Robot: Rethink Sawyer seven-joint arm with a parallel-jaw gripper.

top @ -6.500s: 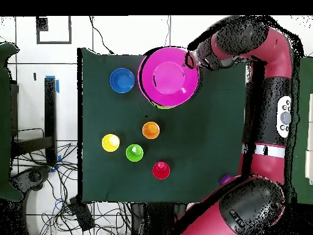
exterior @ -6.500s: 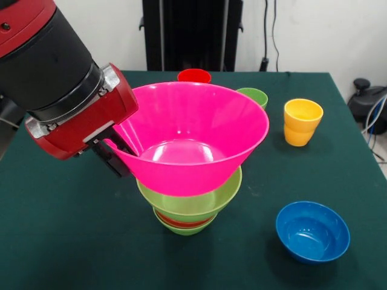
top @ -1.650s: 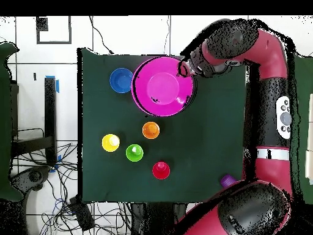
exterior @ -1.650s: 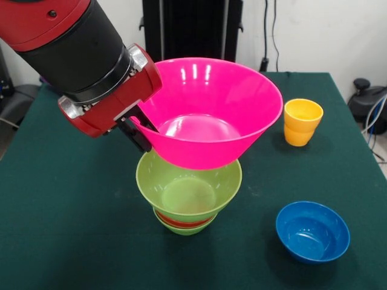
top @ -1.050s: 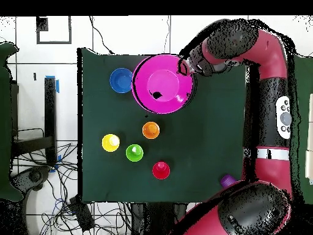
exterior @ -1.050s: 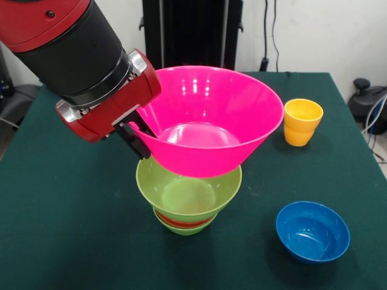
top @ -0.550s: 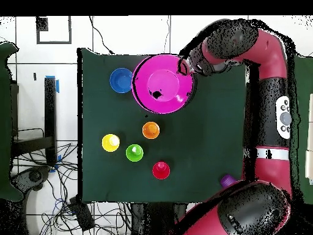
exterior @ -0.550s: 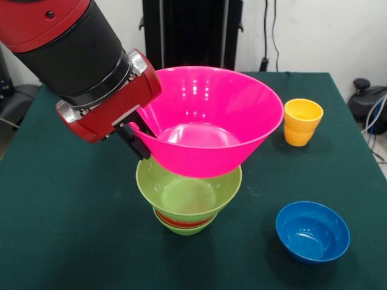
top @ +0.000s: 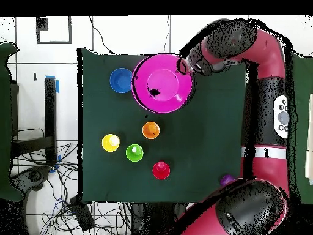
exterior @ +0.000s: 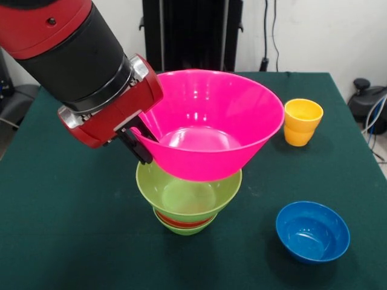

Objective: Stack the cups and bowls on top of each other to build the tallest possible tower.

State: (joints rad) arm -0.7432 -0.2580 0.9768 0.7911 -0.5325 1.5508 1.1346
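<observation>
— Where is the pink bowl (exterior: pixel 208 124)?
— Tilted, just above the large green bowl (exterior: pixel 188 196), which tops the tower (exterior: pixel 184 220) mid-counter (exterior: pixel 60 241).
— And the tool (exterior: pixel 140 145)?
— Clamped on the pink bowl's left rim.
— What else?
— A blue bowl (exterior: pixel 312 231) near right; a yellow cup (exterior: pixel 302 122) far right.

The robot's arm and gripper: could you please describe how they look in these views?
The arm is built of thick rounded segments in glossy red and matte black, with a silver metal ring where the black wrist section meets a red end housing. The gripper below that housing is small and black. Overhead, the arm shows a pale control panel with buttons and a white band.
</observation>
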